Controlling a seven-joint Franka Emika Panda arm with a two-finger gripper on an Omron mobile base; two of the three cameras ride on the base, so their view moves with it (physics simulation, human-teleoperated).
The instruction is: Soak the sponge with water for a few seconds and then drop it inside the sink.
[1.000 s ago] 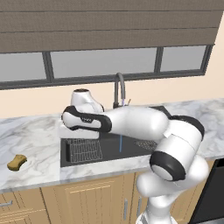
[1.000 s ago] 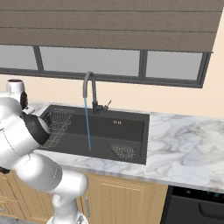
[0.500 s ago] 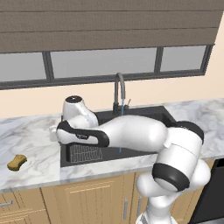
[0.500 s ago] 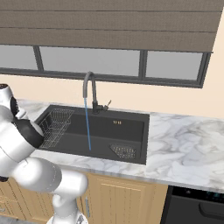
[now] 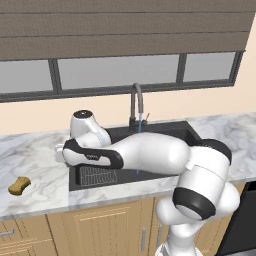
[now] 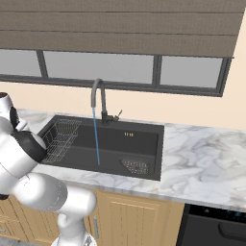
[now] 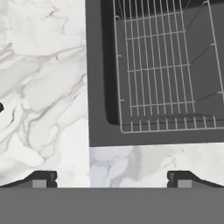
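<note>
Sponge point(image 5: 19, 185) untouched on counter point(image 5: 35, 165); arm has swung left from sink point(image 6: 144, 139) toward it. Gripper point(image 7: 112, 177) released, empty; water point(image 6: 96, 139) running.

We see the sponge point(image 7: 1, 107) cut off at nine o'clock of the hand view, a mere sliver. The wire rack point(image 7: 166, 65) runs off at twelve and three o'clock. In the left base view the arm hides part of the sink point(image 5: 165, 128).
</note>
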